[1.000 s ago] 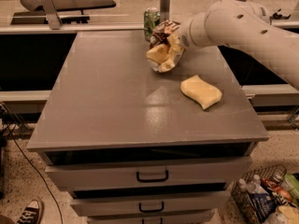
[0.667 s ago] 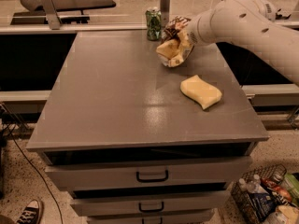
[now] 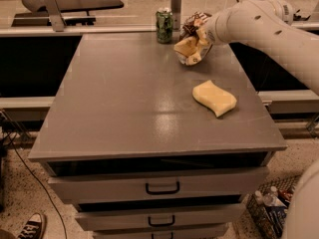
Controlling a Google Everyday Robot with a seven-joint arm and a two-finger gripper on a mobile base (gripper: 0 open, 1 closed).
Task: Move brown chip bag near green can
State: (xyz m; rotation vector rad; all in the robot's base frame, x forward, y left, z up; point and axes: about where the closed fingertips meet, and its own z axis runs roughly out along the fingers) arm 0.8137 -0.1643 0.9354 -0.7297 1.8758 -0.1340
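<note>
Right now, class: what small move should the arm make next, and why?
Probably lower the tool, at the table's far edge, and release: the brown chip bag it holds is close beside the green can, not touching it.

Saw a pale-yellow wavy sponge (image 3: 214, 97) lying flat on the right half of a grey tabletop (image 3: 124, 98), well apart from the edges. Noted three drawers below, the upper two with black handles (image 3: 162, 188) and the top drawer (image 3: 99, 185) slightly open. Spotted a dark sneaker (image 3: 31, 226) on the speckled floor at lower left, near a thin black cable (image 3: 30, 176). Made out a wire basket (image 3: 259, 218) with bottles at lower right. Placed the gripper (image 3: 202, 38) over the far right part of the tabletop.
</note>
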